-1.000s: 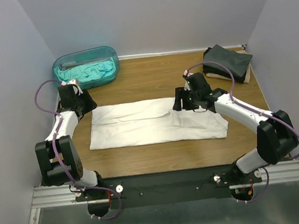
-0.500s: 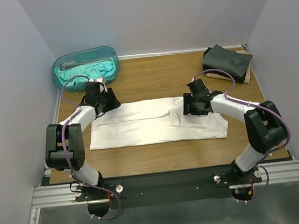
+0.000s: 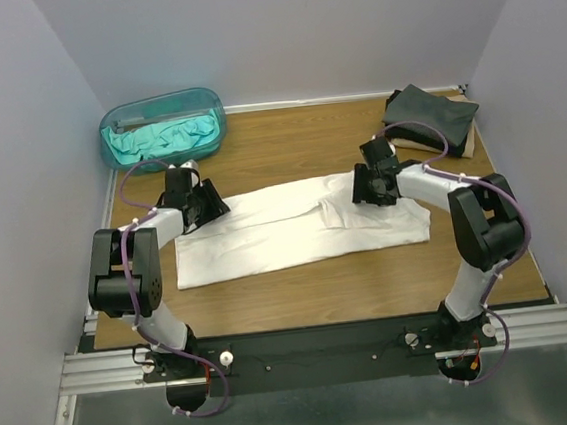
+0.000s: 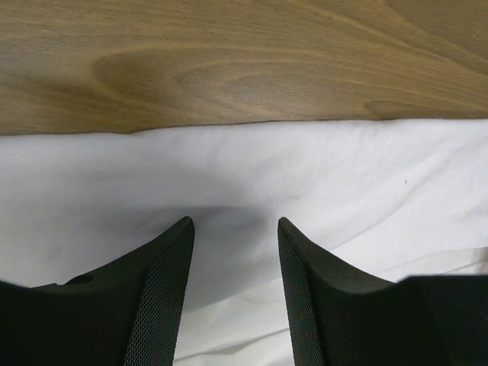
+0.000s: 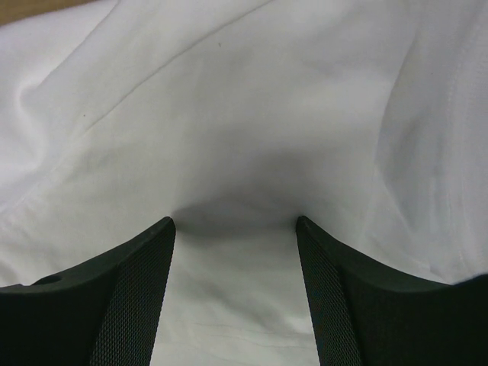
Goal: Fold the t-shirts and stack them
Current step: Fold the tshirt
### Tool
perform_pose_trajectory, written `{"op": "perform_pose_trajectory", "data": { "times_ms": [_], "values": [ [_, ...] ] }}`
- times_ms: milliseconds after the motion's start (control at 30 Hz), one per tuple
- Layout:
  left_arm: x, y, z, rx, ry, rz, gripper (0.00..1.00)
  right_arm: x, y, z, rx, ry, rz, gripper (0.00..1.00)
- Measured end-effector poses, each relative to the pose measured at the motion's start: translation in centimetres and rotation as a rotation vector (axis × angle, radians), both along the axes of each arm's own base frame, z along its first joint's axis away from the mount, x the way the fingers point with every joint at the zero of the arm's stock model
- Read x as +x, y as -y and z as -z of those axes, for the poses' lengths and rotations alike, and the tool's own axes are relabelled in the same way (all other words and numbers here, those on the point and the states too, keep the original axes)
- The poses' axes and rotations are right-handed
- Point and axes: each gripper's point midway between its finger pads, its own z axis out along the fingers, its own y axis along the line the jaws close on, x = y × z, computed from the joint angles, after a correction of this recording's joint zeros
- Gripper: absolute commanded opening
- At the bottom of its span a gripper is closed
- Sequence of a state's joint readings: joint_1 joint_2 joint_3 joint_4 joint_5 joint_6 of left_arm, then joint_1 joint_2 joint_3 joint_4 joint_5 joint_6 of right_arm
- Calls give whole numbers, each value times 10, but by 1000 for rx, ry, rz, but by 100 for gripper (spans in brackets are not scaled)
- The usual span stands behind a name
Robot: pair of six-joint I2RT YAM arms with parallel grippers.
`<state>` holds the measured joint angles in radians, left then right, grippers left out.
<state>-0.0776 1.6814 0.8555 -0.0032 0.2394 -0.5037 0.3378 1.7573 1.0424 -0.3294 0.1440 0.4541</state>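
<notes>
A white t-shirt (image 3: 286, 234) lies folded into a long band across the middle of the table, slightly skewed. My left gripper (image 3: 212, 203) rests on its far left corner. In the left wrist view this gripper (image 4: 235, 223) is open, with white cloth (image 4: 320, 168) under the tips. My right gripper (image 3: 364, 191) is on the shirt's far right part. The right wrist view shows it (image 5: 235, 221) open, its tips pressed onto rumpled white cloth (image 5: 229, 114). A teal t-shirt (image 3: 168, 136) lies bunched in the tub. Dark folded t-shirts (image 3: 425, 113) sit at the back right.
The translucent teal tub (image 3: 119, 121) stands at the back left corner. A folded tan t-shirt lies in the dark stack. Walls close in the table on the left, back and right. Bare wood (image 4: 229, 61) shows just beyond the shirt's far edge.
My left gripper came from near the tub onto the shirt's far left corner. The right gripper shifted back and to the right, and the shirt's right end slid toward the back, skewing it.
</notes>
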Motion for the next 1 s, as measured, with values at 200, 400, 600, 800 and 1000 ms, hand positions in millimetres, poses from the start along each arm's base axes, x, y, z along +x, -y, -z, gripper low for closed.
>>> {"op": "perform_pose_trajectory", "data": {
  "times_ms": [200,400,600,800,1000],
  "values": [
    [-22,-6,1,0,-10,-34,57,56,-13,-2,-10,51,-30,72],
    [-50,-11,2,5,-38,-75,57,119,-37,-5,10,123,-81,74],
    [-76,-16,2,9,-61,-104,57,177,-67,-9,60,191,-147,75],
    [-92,-13,0,4,-79,-99,58,206,-86,-13,106,227,-194,75],
    [-91,-11,-33,3,12,-91,57,205,-92,-16,138,209,-230,76]
  ]
}}
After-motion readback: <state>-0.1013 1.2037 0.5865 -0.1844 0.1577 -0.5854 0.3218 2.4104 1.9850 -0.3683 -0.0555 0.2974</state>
